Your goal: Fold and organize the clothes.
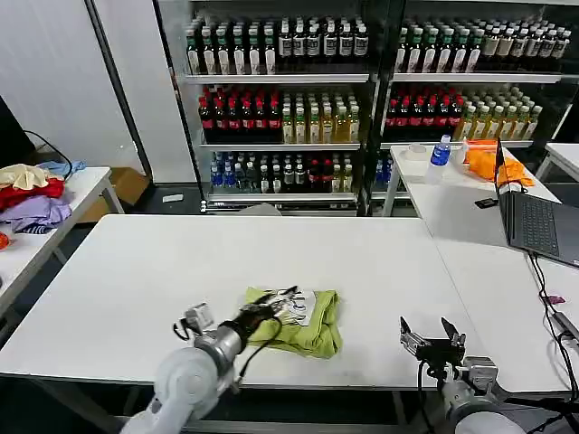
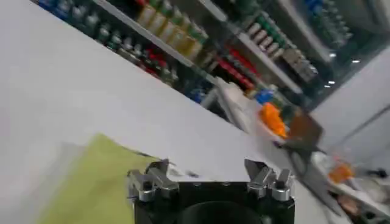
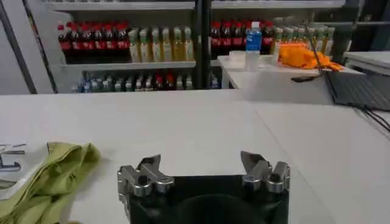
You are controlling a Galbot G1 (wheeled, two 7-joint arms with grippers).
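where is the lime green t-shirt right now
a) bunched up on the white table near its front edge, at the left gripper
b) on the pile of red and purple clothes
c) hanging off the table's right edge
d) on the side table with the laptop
a: the lime green T-shirt lies crumpled on the white table near its front edge, with the left gripper at it, while the right gripper hovers open, apart from it.

The T-shirt (image 1: pixel 303 327) near the front edge is plain lime yellow-green, with a white patch printed in black showing on top. It lies on a plain white table (image 1: pixel 136 280). Far right, a bright orange cloth (image 1: pixel 488 163) sits beside a blue-labelled bottle (image 1: pixel 441 152). Far left, a garment pile (image 1: pixel 32 194) shows cream, red and purple.
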